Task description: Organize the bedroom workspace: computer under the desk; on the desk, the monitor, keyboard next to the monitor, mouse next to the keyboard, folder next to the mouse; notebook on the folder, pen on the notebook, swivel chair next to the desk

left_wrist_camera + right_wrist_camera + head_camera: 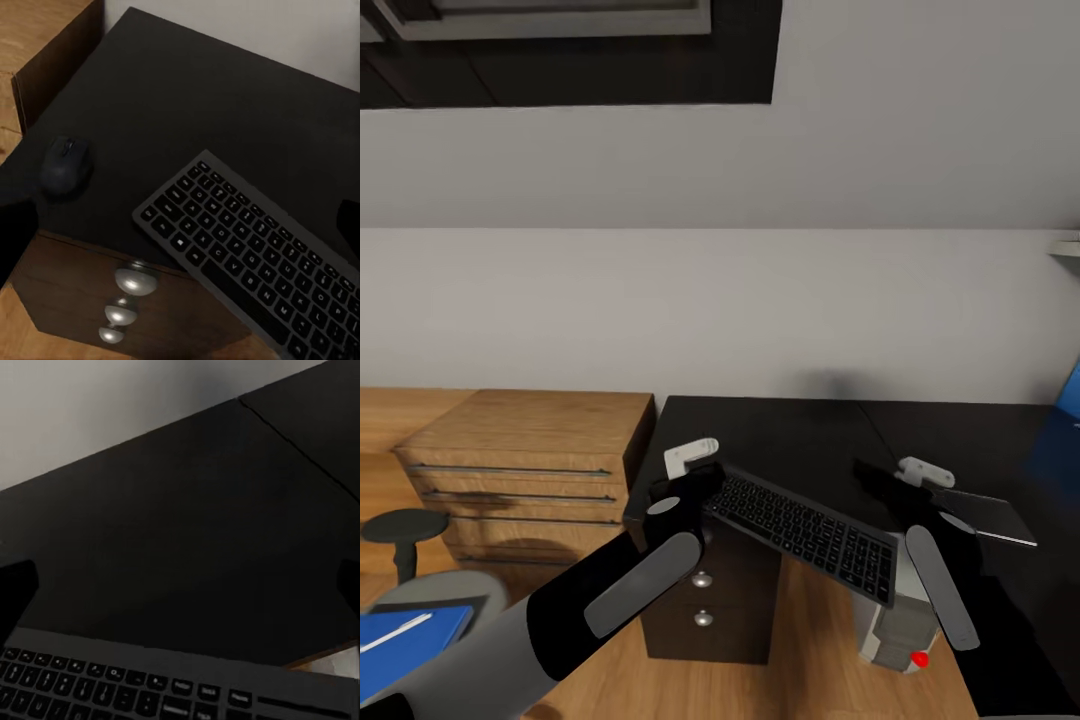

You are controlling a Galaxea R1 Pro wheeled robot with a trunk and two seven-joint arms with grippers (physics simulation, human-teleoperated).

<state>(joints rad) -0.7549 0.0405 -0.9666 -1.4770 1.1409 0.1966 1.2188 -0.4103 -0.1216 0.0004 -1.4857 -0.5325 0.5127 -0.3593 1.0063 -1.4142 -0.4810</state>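
**Q:** While both arms reach over the dark desk (790, 430), where is the keyboard and who has it?

**A:** The keyboard (800, 532) lies slanted on the desk in front of the two open grippers, partly past the desk's near edge, over the drawer knobs and wood floor. The left gripper (690, 480) is at one short end, the right gripper (920, 490) at the other. In the head view the fingertips are hidden behind the arms. In the wrist views the fingers appear just as dark shapes at the frame edges, with the keys spread between them. Both grippers are open, and neither holds the keyboard.

**Q:** What else is near the tools?

**A:** The mouse (66, 163) sits on the desk just beside the left gripper, close to the corner. A grey computer (900, 630) stands on the floor below the right gripper. A blue folder (410, 640) lies on the swivel chair (450, 600), well away behind the left arm.

**Q:** What could go wrong?

**A:** In my judgement, if one arm lifts faster than the other, the keyboard could twist out of a pinch and drop to the floor. Lowered carelessly, its left end could knock the mouse off the corner. Set too near the front edge, it could tip off.
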